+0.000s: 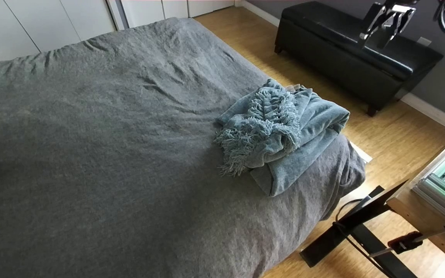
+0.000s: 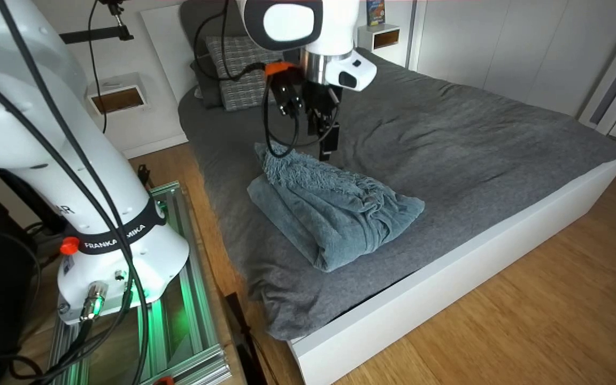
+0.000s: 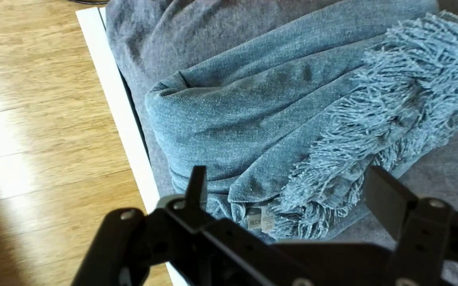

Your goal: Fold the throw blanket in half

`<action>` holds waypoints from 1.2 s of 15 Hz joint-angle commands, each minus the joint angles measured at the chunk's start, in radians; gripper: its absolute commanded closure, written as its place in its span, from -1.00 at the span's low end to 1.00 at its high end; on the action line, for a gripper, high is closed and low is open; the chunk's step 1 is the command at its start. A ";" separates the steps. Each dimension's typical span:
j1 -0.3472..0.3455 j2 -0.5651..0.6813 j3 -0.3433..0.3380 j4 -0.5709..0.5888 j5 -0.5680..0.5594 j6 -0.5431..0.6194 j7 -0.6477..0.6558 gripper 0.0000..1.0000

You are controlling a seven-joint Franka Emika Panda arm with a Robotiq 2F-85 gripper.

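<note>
Leftmost in an exterior view stands the white arm (image 2: 126, 195); next shows the patterned pillow (image 2: 241, 96) at the head of the bed (image 2: 474, 144). Then the hand (image 2: 326, 155) hangs in the air, pointing down; just how high over the cloth is hard to judge. Its fingers (image 3: 196, 186), seen in the wrist view, are spread wide. The throw blanket (image 2: 335, 224) lies loosely folded on the bed, near a corner at the foot end, its fringe (image 3: 372, 131) in a shaggy band on top. Two pale tags (image 3: 254, 221) poke out at one end, beside the fringe. Farther right come the white bed frame (image 2: 447, 280) along the foot and the wooden floor (image 2: 527, 321). At the right of an exterior view, a black bench (image 1: 334, 58) stands on the floor, well apart from the bed.
</note>
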 commanded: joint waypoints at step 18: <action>-0.143 0.494 0.057 0.205 0.232 0.146 -0.327 -1.00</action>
